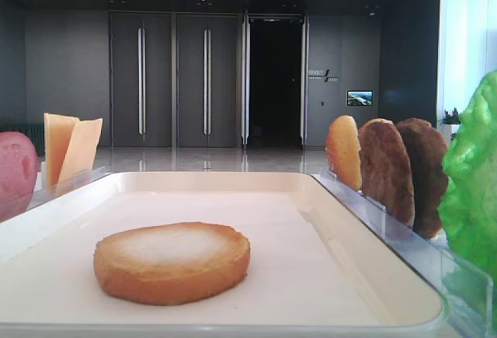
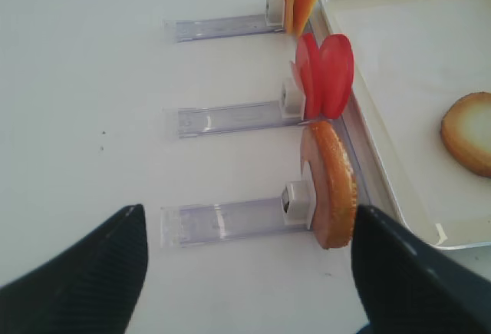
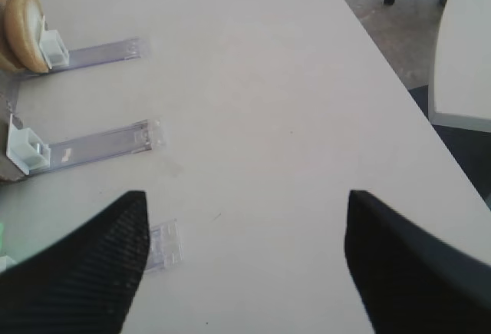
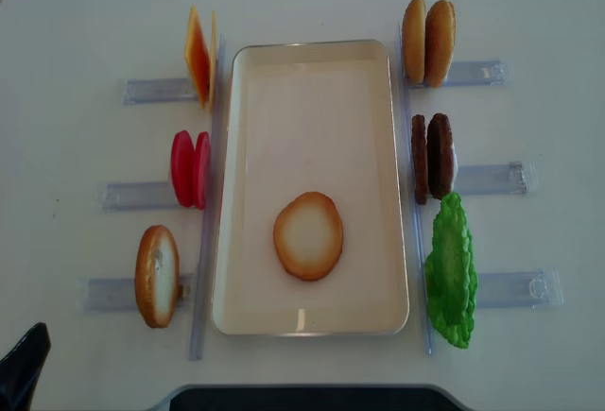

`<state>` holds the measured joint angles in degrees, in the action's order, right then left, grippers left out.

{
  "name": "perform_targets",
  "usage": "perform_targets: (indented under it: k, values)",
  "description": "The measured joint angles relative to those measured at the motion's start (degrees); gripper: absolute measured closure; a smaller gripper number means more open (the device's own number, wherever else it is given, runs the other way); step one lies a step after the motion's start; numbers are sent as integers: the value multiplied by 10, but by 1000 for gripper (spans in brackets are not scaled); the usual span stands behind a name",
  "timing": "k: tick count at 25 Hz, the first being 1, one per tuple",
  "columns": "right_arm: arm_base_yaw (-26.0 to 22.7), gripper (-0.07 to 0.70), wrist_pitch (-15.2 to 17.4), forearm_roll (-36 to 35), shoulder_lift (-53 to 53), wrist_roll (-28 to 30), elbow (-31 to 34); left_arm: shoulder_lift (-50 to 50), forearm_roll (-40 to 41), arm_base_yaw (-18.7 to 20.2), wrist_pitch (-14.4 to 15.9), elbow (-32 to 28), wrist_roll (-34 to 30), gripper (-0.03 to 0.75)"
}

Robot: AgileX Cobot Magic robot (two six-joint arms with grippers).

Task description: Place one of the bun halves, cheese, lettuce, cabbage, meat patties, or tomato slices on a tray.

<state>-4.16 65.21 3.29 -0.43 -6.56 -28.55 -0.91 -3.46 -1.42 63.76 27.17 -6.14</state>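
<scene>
Bun half (image 4: 308, 235) lies flat, pale face up, on the cream-white tray (image 4: 312, 321), toward its near end and roughly centred between the long sides. Judged from this, the placing asked for looks done: one piece is on the tray and nothing else shares it. What is left, if anything, is only for the arms to clear off.

The other pieces stand upright in clear holders beside the tray. On the left: cheese slices (image 4: 198, 56) at the far end, tomato slices (image 4: 190, 168) in the middle, another bun half (image 4: 157, 275) nearest. On the right: two bun halves (image 4: 427, 41) far, meat patties (image 4: 432, 157) in the middle, lettuce (image 4: 451, 271) nearest.

The left claw (image 2: 245, 272) is released, its two dark fingers (image 2: 84, 272) spread wide with nothing between them. It hangs over the white surface (image 2: 77, 81) left of the tray, near the standing bun half; the placed bun half is well apart from it, off to the right on the tray.

The right claw (image 3: 242, 265) is also released and empty, over bare surface to the right of the holders, well away from the tray.
</scene>
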Motion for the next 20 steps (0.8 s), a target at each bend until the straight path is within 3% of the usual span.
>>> perform_targets:
  k: [20]
  values:
    - [0, 97, 0, 0, 0, -1, 0, 0, 0, 0, 0, 0, 0, 83]
